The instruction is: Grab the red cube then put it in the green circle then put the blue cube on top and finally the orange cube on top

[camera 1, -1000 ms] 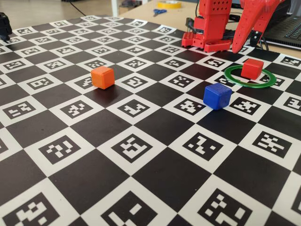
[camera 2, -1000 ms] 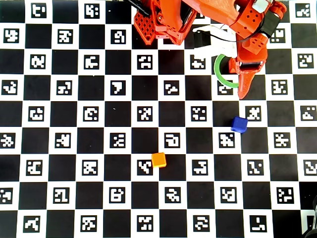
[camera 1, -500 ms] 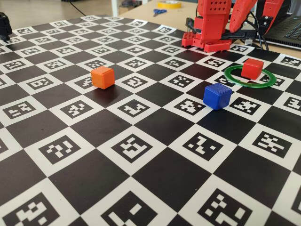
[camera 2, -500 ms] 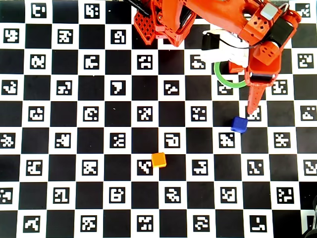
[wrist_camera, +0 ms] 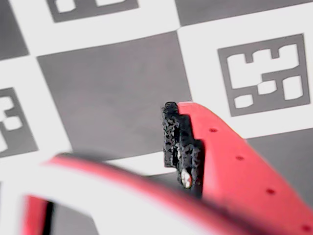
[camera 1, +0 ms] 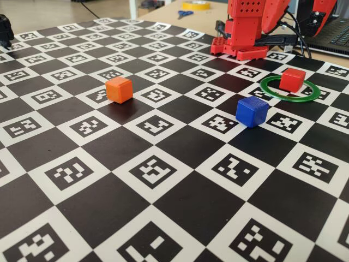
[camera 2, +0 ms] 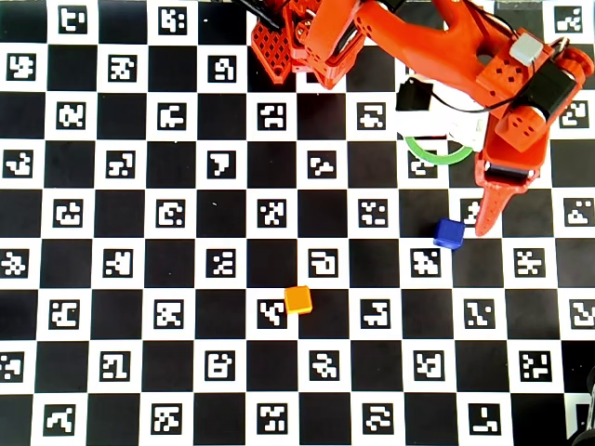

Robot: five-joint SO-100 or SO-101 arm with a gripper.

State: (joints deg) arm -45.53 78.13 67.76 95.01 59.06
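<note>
**Blue cube: position relative to the gripper**

The blue cube [camera 1: 252, 111] is what I check first. It is a small, solid, deep-blue block with slightly rounded edges, sitting flat on the checkered marker board [camera 1: 163, 218]. In the fixed view it lies to the right of centre, well apart from the orange cube [camera 1: 119, 89], which sits to the left on a black square. The orange cube is bright and looks to be the same size.

Behind the blue cube in the fixed view I see the green circle [camera 1: 272, 90], a thin glossy ring lying flat. The red cube [camera 1: 293, 79] rests inside it, toward the far side.

In the overhead view the blue cube [camera 2: 449, 233] lies just beside the tip of the gripper [camera 2: 485, 223], to its left; I cannot tell whether they touch. The orange cube [camera 2: 298, 299] lies lower left. Only an arc of the green circle [camera 2: 429, 157] shows beneath the arm [camera 2: 446, 46].

The wrist view shows one red finger with a black pad [wrist_camera: 181, 147] over the board, holding nothing. I cannot tell how far the jaws stand apart.
</note>
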